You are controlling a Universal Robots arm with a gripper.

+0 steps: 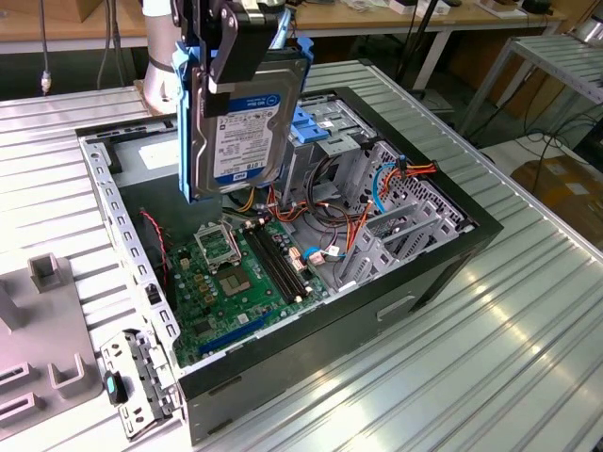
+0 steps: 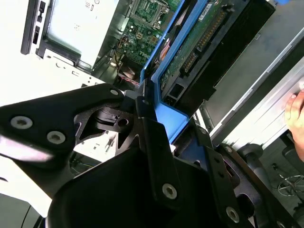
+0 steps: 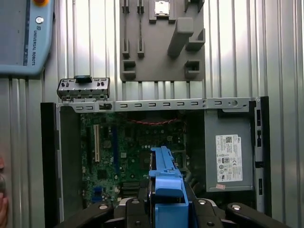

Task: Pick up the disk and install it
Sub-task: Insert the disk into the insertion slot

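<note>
While the gripper (image 1: 241,64) clenches the disk (image 1: 240,127) by its upper end, the disk hangs on edge in the air above the open case (image 1: 443,254), clear of the parts on the case floor. In the exterior view its labelled face turns toward the camera, and blue rails (image 1: 187,141) run down its sides. It hovers over the far part of the board (image 1: 236,282), near the cage (image 1: 320,127) with the blue latch, which stands to the exterior view's right of it; whether the two touch I cannot tell.

In the second wrist view the black fingers (image 2: 152,142) close on the blue end of the rails, and the disk's green circuit side faces the camera. Part of a hand (image 2: 294,111) shows at the edge of that view, beyond the case.

In the first wrist view the blue end of the disk sits between the gripper's black parts, over the board. A grey box (image 3: 228,159) with a white sticker fills one corner of the case. Outside the case, on the ribbed table (image 3: 280,57), lie a grey fixture (image 3: 161,42) and a small metal bracket (image 3: 83,88) just beside the case rim. A pendant (image 3: 23,42) rests farther off.
</note>
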